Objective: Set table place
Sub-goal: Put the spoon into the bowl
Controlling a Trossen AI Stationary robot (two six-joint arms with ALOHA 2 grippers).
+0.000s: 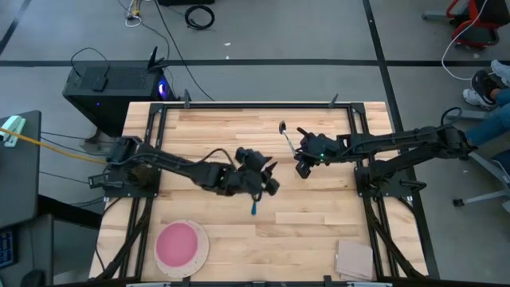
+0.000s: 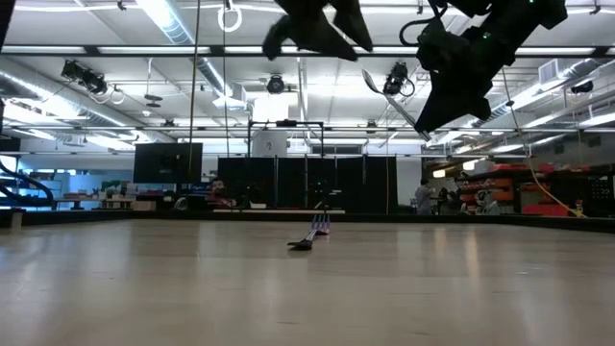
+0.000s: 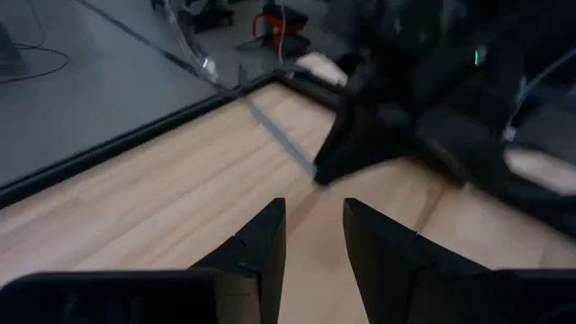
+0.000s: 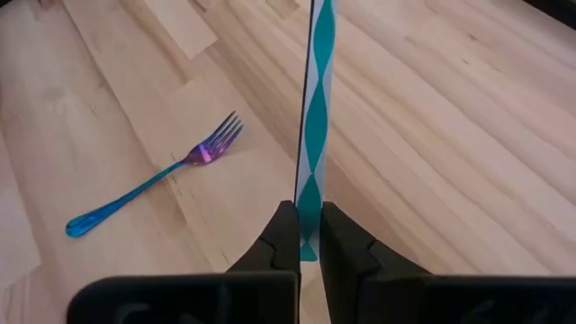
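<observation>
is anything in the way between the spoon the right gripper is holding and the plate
Yes. The left gripper hangs open over mid-table, roughly on the straight line from the spoon in the right gripper to the plate. The fork lies on the table beside that line.

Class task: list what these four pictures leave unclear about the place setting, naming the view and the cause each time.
- Spoon, right wrist view: its bowl end is cut off by the picture's edge. Only the handle in the right claw shows.
- Fork, low view: too small and edge-on to count tines.
- Pink bowl on the plate, high view: its depth is hidden, as it is seen straight down.
- Left wrist view: the right arm beyond the left claw is blurred.
</observation>
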